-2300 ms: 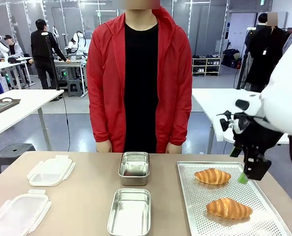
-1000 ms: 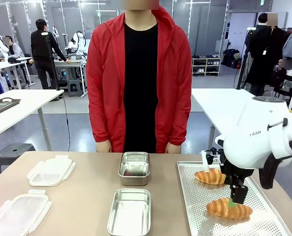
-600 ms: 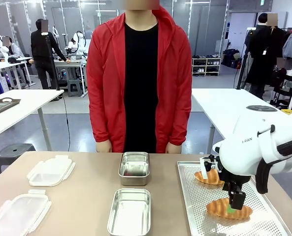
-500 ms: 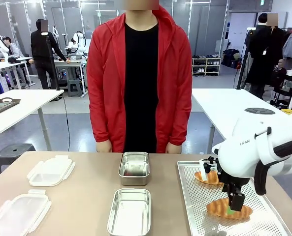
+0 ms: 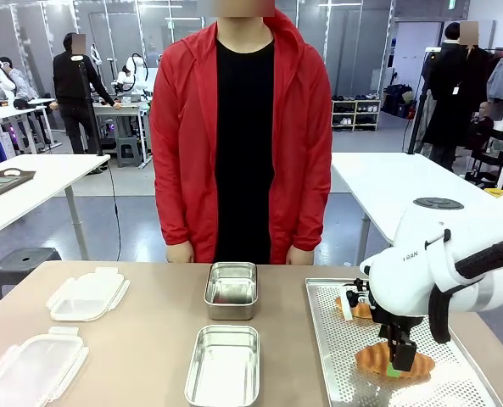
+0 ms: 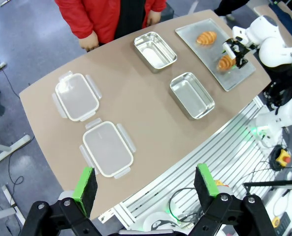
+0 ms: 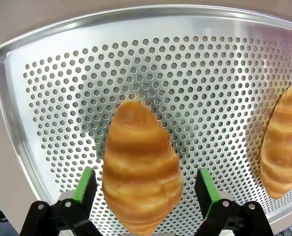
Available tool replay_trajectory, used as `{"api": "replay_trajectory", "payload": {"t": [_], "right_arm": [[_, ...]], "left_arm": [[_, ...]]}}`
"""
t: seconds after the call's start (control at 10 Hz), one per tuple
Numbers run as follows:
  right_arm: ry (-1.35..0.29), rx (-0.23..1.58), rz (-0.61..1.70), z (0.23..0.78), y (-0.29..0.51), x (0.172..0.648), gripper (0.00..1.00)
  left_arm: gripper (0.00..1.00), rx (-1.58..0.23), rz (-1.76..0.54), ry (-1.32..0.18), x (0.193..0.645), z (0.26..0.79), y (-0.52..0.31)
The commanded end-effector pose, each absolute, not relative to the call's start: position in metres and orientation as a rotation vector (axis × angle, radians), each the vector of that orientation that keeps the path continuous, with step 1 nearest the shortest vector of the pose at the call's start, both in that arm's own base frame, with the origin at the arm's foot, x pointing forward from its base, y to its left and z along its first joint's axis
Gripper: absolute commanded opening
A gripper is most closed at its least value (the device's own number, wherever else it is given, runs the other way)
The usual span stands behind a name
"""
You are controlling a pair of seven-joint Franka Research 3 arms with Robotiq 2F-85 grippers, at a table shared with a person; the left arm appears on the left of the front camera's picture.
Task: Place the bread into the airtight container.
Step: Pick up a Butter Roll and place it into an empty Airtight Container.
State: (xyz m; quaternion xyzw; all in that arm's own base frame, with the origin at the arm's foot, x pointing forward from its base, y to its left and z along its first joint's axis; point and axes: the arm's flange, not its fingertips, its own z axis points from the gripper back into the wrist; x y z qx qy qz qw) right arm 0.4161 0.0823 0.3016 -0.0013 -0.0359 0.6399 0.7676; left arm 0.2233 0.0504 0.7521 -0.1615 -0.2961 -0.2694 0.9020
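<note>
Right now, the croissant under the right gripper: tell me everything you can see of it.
The near croissant is golden-brown, glossy crust with darker bands across it, tapered at both ends, whole. It lies flat on the perforated metal tray, apart from the second croissant. The right gripper straddles it, green pads either side with slim gaps, so nothing but the tray touches it.

Bare tabletop (image 5: pixel 158 339) between lids (image 5: pixel 87 294) and containers (image 5: pixel 224 365)

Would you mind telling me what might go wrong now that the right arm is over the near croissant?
The fingers straddle the soft near croissant with gaps either side: a hard squeeze may crush it, a light one may drop it. The carry to the near steel container crosses the tray rim, which a low croissant might clip.
</note>
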Motion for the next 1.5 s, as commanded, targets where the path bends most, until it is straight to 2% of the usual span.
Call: {"api": "replay_trajectory", "payload": {"t": [0.0,0.1,0.2,0.3,0.4,0.5,0.7,1.1,1.4], "right_arm": [[-0.111,-0.001,1.404,0.284,0.068,0.373,0.96],[-0.105,0.004,1.421,0.283,0.066,0.371,0.80],[-0.106,-0.001,1.419,0.283,0.066,0.371,0.76],[-0.108,-0.001,1.416,0.284,0.065,0.371,0.60],[-0.103,-0.002,1.418,0.285,0.064,0.371,0.56],[-0.103,-0.001,1.419,0.285,0.064,0.371,0.40],[-0.090,0.006,1.393,0.296,0.063,0.372,0.37],[-0.095,-0.034,1.383,0.385,0.072,0.388,0.37],[-0.136,-0.072,1.354,0.460,0.124,0.385,0.37]], "left_arm": [[1.00,-0.340,-0.570,-0.613,0.224,0.756,0.049],[1.00,-0.340,-0.570,-0.613,0.224,0.756,0.049],[1.00,-0.340,-0.570,-0.613,0.224,0.756,0.049],[1.00,-0.340,-0.570,-0.613,0.224,0.756,0.049],[1.00,-0.340,-0.570,-0.613,0.224,0.756,0.049],[1.00,-0.340,-0.570,-0.613,0.224,0.756,0.049],[1.00,-0.340,-0.570,-0.613,0.224,0.756,0.049],[1.00,-0.340,-0.570,-0.613,0.224,0.756,0.049],[1.00,-0.340,-0.570,-0.613,0.224,0.756,0.049]]}}
